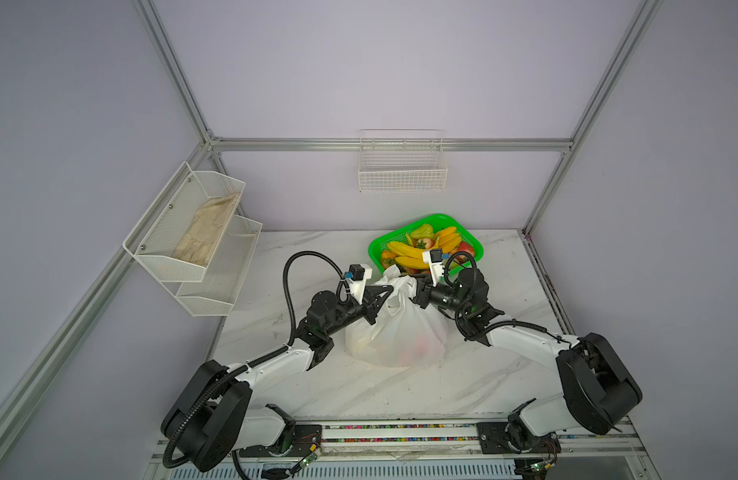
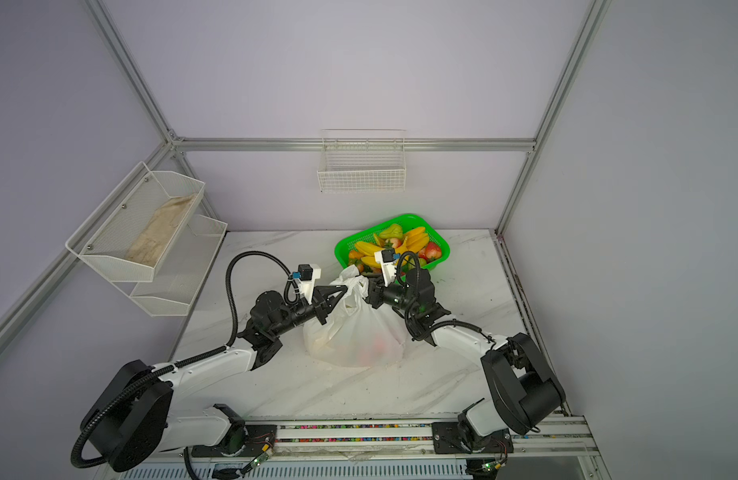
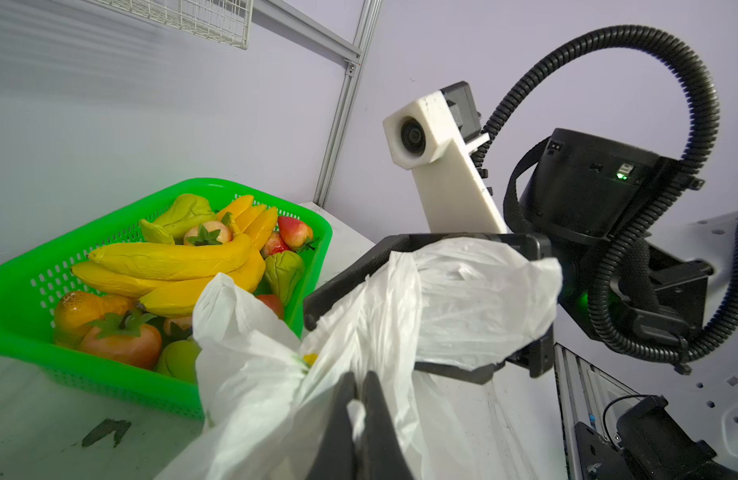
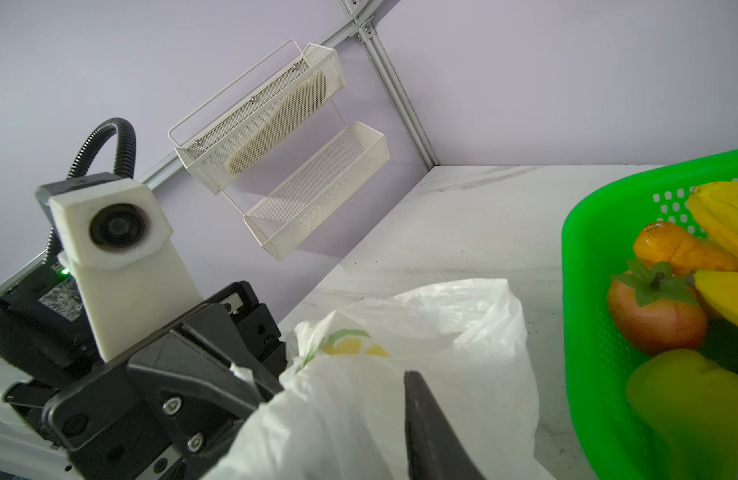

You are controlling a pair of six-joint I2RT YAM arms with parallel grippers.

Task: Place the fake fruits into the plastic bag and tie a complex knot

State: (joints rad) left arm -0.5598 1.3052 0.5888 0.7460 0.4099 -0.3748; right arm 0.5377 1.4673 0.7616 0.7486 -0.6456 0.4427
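White film bunching between two grippers, knot seemingly unfinished.
Left gripper (image 3: 361, 378) is pinching the plastic bag (image 1: 400, 332) on the table (image 1: 400, 395); right gripper (image 1: 418, 291) is standing parted around its bunched top, so regrasp low, keeping tension. One bag, one green basket (image 3: 14, 316) beyond, two banana bunches (image 3: 172, 262) among fake fruits (image 3: 122, 340).

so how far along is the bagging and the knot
Done: some fruit is bagged; a reddish shape shows through the plastic bag. In hand: the left end effector pinches the bag's gathered top, and the right end effector has its jaws apart around that bunch. Left: no finished knot shows, and the green basket holds bananas and other fruits.
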